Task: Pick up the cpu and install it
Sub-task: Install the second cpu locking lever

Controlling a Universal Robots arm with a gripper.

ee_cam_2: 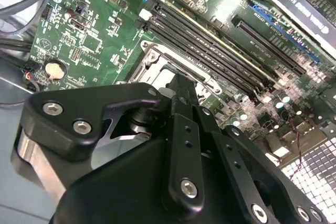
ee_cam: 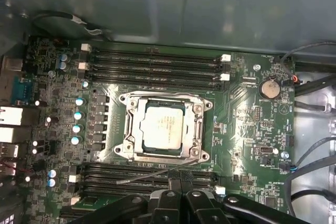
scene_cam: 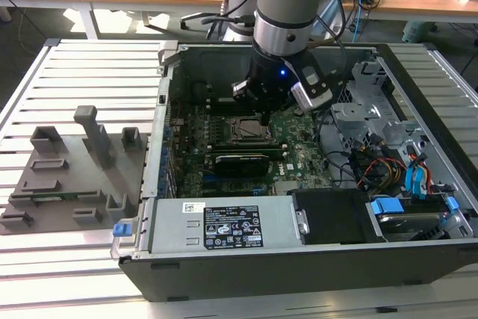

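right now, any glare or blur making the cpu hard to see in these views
In the first wrist view the cpu sits sharp in its socket, its metal top reflecting soft light. In the second wrist view the end effector covers most of the socket, with glare on the board. In the exterior view the arm shades the socket.

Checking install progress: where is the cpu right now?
The cpu sits in the motherboard socket frame in the first wrist view, between the two banks of memory slots, with the tool hovering just above it in the exterior view.
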